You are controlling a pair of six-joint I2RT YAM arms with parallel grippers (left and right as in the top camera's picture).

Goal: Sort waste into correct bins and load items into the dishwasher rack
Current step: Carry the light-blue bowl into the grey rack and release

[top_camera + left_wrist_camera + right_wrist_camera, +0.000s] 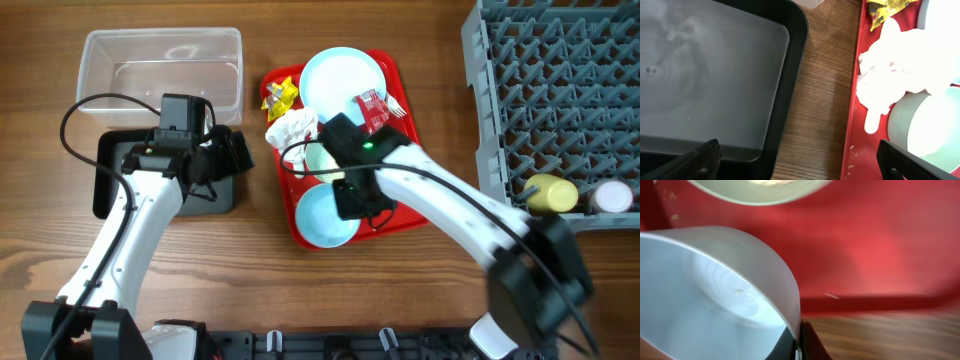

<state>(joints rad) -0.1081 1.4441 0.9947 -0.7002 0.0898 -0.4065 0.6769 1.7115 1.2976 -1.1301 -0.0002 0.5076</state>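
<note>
My right gripper (355, 195) (800, 342) is shut on the rim of a pale blue bowl (322, 218) (710, 295) at the front of the red tray. A second bowl (320, 158) (760, 190) sits just behind it. A crumpled white napkin (292, 128) (900, 70), a yellow wrapper (280, 95) (885, 7), a small red wrapper (372, 108) and a pale blue plate (342, 75) lie on the tray. My left gripper (235, 155) (800, 165) is open and empty over the wood between the black bin (110, 175) (715, 75) and the tray.
The clear bin (160, 65) stands behind the black one. The grey dishwasher rack (560, 100) at the right holds a yellow cup (550, 193) and a pinkish-white cup (612, 197). The red tray (385, 215) (852, 125) (880, 245) carries a few loose grains (830, 296).
</note>
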